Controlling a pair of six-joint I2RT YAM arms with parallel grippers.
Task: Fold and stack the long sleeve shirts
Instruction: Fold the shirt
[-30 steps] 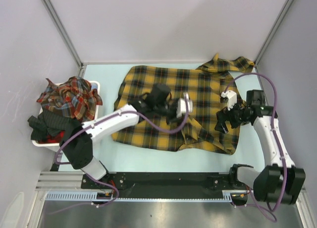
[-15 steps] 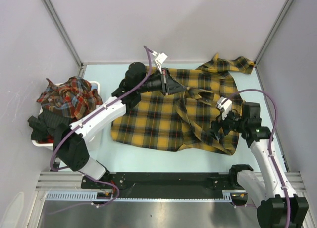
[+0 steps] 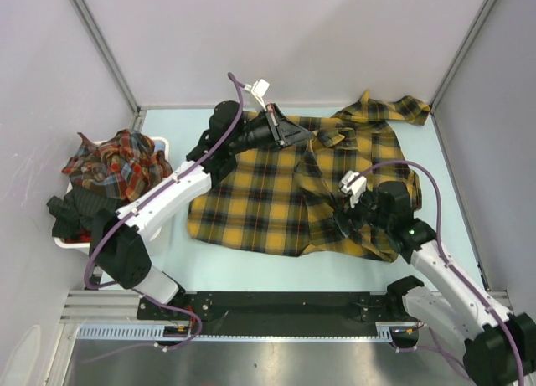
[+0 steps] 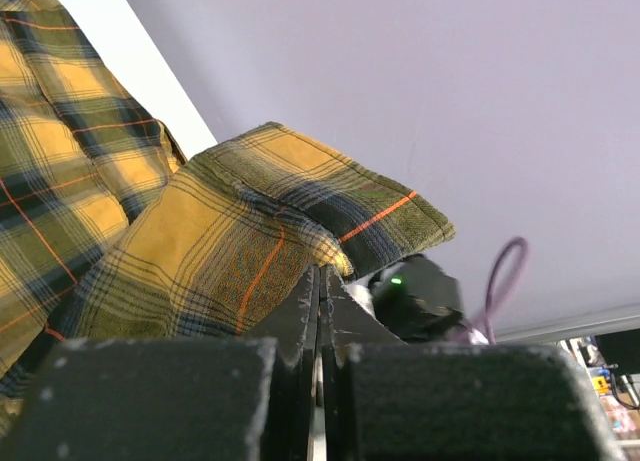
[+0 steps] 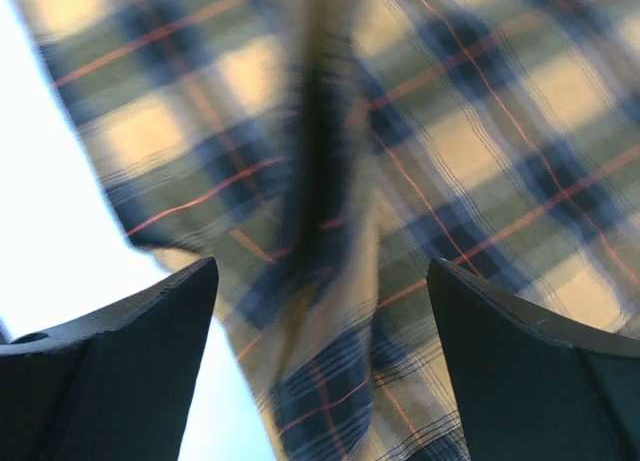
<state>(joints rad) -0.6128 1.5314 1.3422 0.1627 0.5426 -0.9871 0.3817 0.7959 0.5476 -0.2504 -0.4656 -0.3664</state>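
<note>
Between the fingers of the left gripper (image 4: 320, 276), clamped: mustard shirt (image 3: 251, 193) edge, just lifted high above mid-cloth. Under the right gripper (image 5: 320, 271), wide and empty: the hanging near sleeve. Still spreading, unfolded

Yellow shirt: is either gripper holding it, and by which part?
The left gripper is shut on the yellow shirt, pinching a fabric fold at the end of its near sleeve. The right gripper is open above it, holding nothing.
</note>
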